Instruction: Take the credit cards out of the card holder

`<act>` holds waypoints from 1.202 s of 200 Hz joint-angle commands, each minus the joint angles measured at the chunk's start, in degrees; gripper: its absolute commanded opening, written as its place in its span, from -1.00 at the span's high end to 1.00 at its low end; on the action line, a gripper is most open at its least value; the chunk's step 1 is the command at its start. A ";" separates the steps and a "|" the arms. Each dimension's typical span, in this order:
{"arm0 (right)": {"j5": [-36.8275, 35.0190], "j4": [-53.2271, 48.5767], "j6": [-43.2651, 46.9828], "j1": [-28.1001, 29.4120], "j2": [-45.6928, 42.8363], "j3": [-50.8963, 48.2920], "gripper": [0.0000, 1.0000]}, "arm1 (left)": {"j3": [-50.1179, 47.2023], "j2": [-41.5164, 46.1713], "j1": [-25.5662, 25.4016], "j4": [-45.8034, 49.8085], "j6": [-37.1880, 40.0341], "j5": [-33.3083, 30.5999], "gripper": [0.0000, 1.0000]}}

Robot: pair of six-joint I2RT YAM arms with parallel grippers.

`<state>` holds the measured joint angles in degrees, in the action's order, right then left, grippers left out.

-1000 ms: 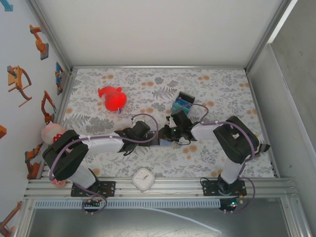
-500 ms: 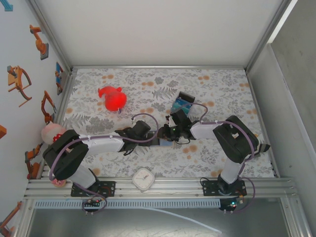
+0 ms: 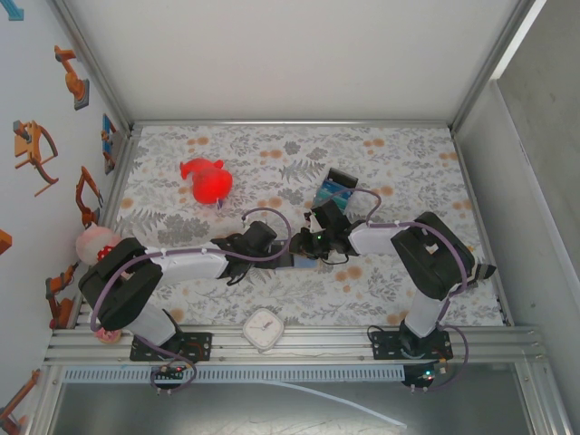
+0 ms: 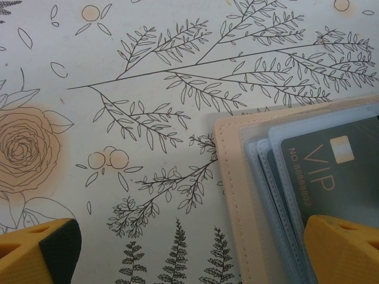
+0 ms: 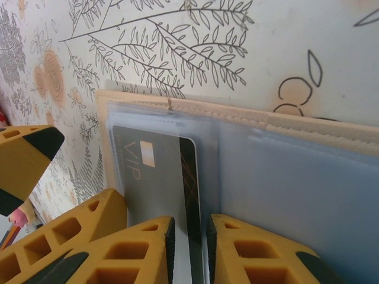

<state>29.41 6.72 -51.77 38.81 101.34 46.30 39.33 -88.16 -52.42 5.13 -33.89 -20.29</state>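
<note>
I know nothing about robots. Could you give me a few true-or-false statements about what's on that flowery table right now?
1. The right gripper pinches the dark VIP credit card. True.
2. The tan bifold card holder is folded shut. False: it lies open, with its clear sleeves showing.
3. The left gripper is open. True.
4. The red rounded object sits between the arm bases. False: the white round clock sits there.

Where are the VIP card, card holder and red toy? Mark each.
VIP card (image 5: pixel 155 177), right wrist view, its dark face.
card holder (image 4: pixel 233 201), left wrist view, tan stitched border.
red toy (image 3: pixel 210 185), top external view, round body.
</note>
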 commanded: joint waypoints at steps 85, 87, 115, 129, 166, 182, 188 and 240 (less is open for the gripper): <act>6.70 14.95 -5.18 -1.53 0.02 -5.11 0.70 | 0.75 -1.37 -0.14 3.27 -0.39 0.70 -0.94; 6.71 14.98 -5.18 -1.60 -0.02 -5.16 0.70 | 0.75 -1.37 -0.14 3.32 -0.39 0.63 -0.94; 6.61 15.94 -5.35 -2.33 -0.92 -6.33 0.69 | 1.05 -1.38 -0.16 4.31 -0.91 0.17 -0.94; 6.56 16.52 -5.55 -2.51 -1.14 -6.88 0.68 | 1.45 -1.69 -0.13 5.17 -1.10 -0.18 -0.94; 7.27 18.41 -6.12 -2.77 -0.90 -7.77 0.69 | 2.09 -2.33 -0.13 6.04 -1.53 -0.41 -0.94; 7.72 20.06 -7.13 -2.95 -0.34 -8.23 0.70 | 2.14 -2.36 -0.13 6.05 -1.73 -0.45 -0.94; 7.90 20.72 -7.36 -2.95 -0.08 -8.48 0.70 | 2.15 -2.35 -0.13 6.12 -1.71 -0.53 -0.94; 7.95 22.02 -7.92 -3.54 0.30 -9.38 0.82 | 2.33 -2.40 -0.13 6.75 -1.88 -0.80 -0.94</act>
<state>36.53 26.13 -58.81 35.73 101.34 37.69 41.21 -89.23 -52.47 7.60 -35.33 -20.53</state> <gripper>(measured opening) 0.100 0.968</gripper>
